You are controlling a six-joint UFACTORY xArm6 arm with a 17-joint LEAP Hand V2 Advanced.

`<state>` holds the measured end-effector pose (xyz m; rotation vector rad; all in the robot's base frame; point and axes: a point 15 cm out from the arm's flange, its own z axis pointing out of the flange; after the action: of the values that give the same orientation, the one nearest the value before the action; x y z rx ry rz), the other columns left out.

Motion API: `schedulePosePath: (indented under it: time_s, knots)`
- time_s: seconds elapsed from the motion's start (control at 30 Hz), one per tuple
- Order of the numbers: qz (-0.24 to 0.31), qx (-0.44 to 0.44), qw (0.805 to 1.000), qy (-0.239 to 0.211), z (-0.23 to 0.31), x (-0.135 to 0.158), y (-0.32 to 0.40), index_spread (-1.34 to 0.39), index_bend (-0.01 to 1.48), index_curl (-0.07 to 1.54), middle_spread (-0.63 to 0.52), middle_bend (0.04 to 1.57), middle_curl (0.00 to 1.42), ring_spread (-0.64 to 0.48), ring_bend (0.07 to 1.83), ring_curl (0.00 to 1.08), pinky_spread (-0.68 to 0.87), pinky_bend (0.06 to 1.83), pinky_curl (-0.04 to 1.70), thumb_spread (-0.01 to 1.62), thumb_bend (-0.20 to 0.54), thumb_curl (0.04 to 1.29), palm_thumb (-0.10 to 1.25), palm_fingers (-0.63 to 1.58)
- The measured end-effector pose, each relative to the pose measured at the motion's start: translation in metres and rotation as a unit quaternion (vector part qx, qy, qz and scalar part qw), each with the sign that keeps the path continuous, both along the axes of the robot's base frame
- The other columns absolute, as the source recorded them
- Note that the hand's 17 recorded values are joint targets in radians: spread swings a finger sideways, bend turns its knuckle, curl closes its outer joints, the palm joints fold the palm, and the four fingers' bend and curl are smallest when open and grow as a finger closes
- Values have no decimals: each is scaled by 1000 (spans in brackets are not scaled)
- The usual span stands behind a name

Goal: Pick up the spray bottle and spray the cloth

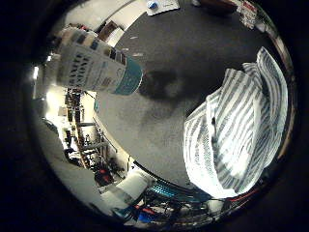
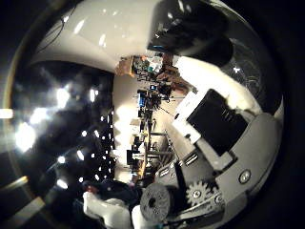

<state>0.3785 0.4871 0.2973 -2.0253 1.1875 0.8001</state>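
Spray bottle [image 1: 99, 65] is seen lifted clear of the dark desk [image 1: 159, 121], near the striped cloth [image 1: 236, 135]. Spraying appears outstanding. The fingers [image 2: 214, 124] are clamped on it.

— Anything to read here?

— Only the label [image 1: 91, 65] on the spray bottle [image 1: 126, 79]: rows of dark capital letters on white, with a strip of small coloured squares beside them (the letters run together, so no word comes out for sure).

— And the sheet [image 1: 161, 6] at the far edge of the table [image 1: 159, 125]?

— A blue mark on it, no legible writing.
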Motion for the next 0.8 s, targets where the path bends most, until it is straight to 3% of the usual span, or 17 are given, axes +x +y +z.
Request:
schedulePosePath:
  time_s: [0.07,0.27,0.5,0.8]
  knots:
    - [21,-2,1000,-1,2,-6,-1,-545,156,459,-375,275,350,-267,471,155,541,806,59,913,-49,338,657,501]
    - [33,-11,999,-19,-2,2,-10,-438,145,349,-256,223,353,-30,475,162,582,947,85,857,-46,326,472,309]
    - [27,-10,999,-17,0,9,-17,-384,156,302,-150,198,359,140,462,178,596,998,102,839,-38,333,409,178]
    - [22,-12,999,-23,14,13,-26,-377,171,302,-106,194,355,201,435,196,608,970,109,844,-34,347,452,157]
